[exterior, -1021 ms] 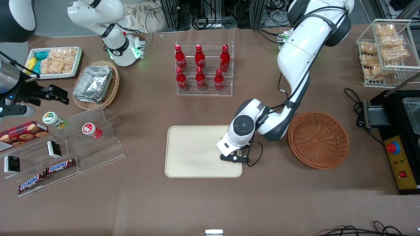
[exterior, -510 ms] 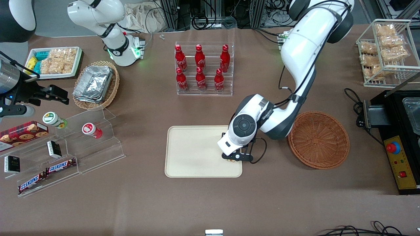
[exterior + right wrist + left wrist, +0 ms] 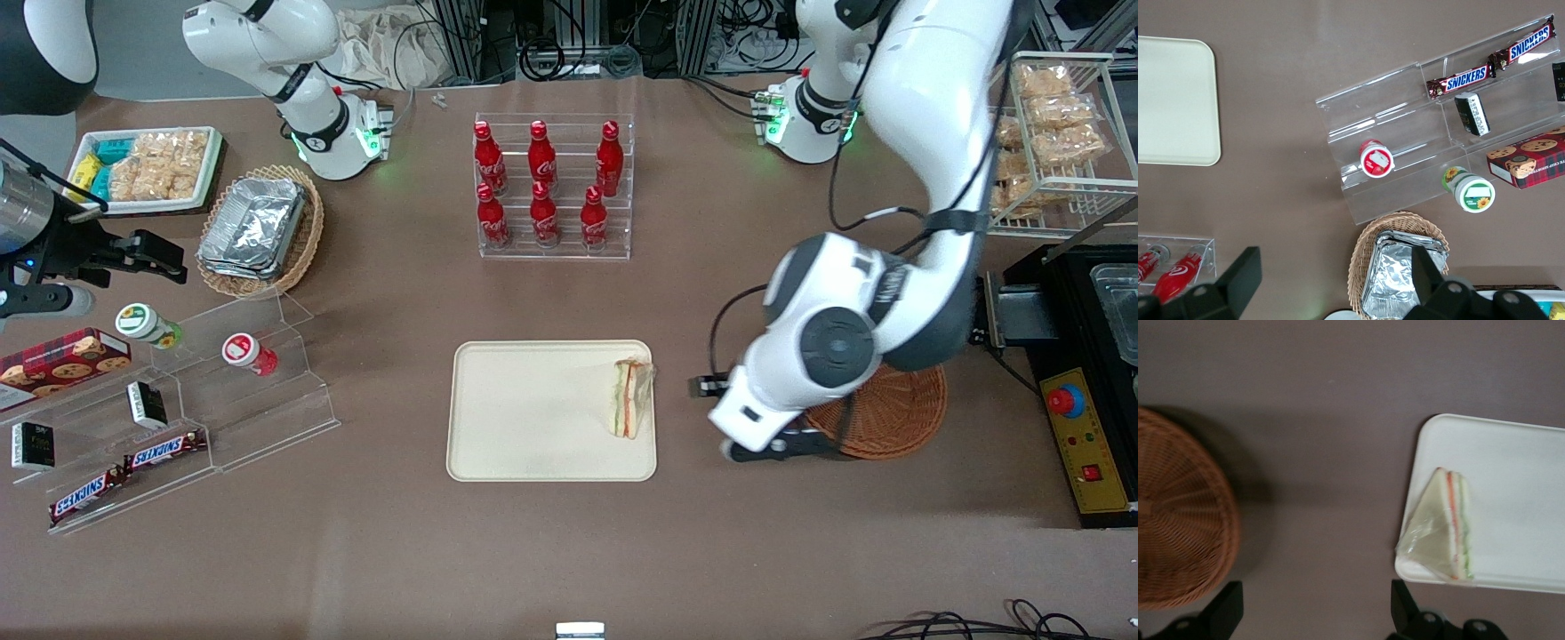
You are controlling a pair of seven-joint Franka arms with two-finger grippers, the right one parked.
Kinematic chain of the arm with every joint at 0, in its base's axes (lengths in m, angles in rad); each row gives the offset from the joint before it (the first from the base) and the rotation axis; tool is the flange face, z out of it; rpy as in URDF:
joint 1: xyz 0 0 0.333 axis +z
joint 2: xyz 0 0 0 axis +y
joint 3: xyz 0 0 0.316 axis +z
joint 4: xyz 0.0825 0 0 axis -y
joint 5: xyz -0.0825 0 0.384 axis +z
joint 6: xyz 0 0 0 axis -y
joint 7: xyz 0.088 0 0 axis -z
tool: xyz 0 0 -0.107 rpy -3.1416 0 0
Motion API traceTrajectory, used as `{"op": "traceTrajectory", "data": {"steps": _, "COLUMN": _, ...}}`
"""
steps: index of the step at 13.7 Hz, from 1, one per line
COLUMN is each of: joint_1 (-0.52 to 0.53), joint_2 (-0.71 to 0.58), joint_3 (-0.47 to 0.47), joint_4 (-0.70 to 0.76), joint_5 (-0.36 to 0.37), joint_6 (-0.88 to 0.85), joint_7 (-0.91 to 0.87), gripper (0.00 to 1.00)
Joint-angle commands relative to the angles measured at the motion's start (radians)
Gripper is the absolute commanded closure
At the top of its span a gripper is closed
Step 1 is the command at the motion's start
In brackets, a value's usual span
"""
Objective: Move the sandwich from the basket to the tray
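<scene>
Gripper (image 3: 1315, 620) hangs with fingers spread wide and nothing between them, above bare table between tray and basket. Sandwich (image 3: 630, 398) lies on the tray (image 3: 524, 413), at the tray edge nearest the basket (image 3: 898, 418) — wrapper overhanging the rim. Basket looks empty — placement appears done, only retreat left.

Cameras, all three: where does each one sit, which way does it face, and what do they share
Front: high, looking down at table; gripper open, raised by basket.
Left wrist: faces down at sandwich on tray; fingertips show.
Right wrist: faces down at Snickers bars.
Shared: tray.
</scene>
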Motion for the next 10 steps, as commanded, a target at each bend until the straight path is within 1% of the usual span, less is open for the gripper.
{"op": "traceTrajectory", "data": {"steps": 1, "joint_1": 0.094, "joint_2": -0.096, "joint_3": -0.004, "joint_4": -0.032, "joint_5": -0.005, "joint_6": -0.069, "joint_7": 0.009, "gripper": 0.01}}
{"op": "traceTrajectory", "data": {"steps": 4, "joint_1": 0.18, "joint_2": -0.177, "joint_3": -0.002, "joint_4": -0.051, "joint_5": 0.002, "joint_6": -0.146, "joint_7": 0.011, "gripper": 0.01}}
{"op": "traceTrajectory", "data": {"steps": 7, "joint_1": 0.231, "joint_2": -0.255, "joint_3": -0.004, "joint_4": -0.087, "joint_5": 0.005, "joint_6": -0.169, "joint_7": 0.046, "gripper": 0.01}}
{"op": "traceTrajectory", "data": {"steps": 9, "joint_1": 0.237, "joint_2": -0.292, "joint_3": 0.01, "joint_4": -0.087, "joint_5": 0.011, "joint_6": -0.171, "joint_7": 0.238, "gripper": 0.01}}
{"op": "traceTrajectory", "data": {"steps": 10, "joint_1": 0.251, "joint_2": -0.301, "joint_3": 0.036, "joint_4": -0.084, "joint_5": 0.008, "joint_6": -0.168, "joint_7": 0.347, "gripper": 0.01}}
